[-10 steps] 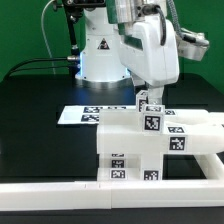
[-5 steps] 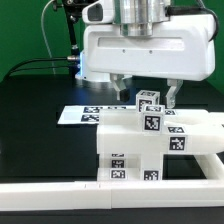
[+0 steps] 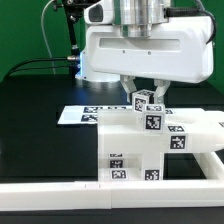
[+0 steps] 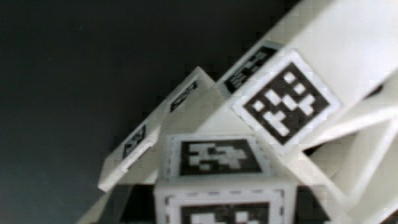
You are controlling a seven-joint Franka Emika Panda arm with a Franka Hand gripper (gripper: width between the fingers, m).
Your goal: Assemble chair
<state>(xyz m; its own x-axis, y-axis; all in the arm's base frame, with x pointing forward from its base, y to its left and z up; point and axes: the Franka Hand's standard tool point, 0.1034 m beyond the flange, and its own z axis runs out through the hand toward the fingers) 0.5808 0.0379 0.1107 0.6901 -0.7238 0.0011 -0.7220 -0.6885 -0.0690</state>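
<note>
On top of the black table [image 3: 40, 95], the chair [image 3: 130, 140] sits as a chunky white stack of tagged blocks, up against a white rail [image 3: 60, 188] along the front edge, probably there as a stop so the thing doesn't skate around while it gets pushed on. The gripper [image 3: 148, 98] hangs straight down over the stack, its two fingers [image 3: 131, 92] pinched in on either side of a small tagged cube part [image 3: 149, 101] at the top of the stack, and it looks clamped on that piece, though actual contact is hard to confirm. Coming in from above makes sense, since the part's sides are where the fingers close. Behind the chair, the marker board [image 3: 80, 113] lies flat on the table. Wrist view is just tags up close, jaws not really readable there.
</note>
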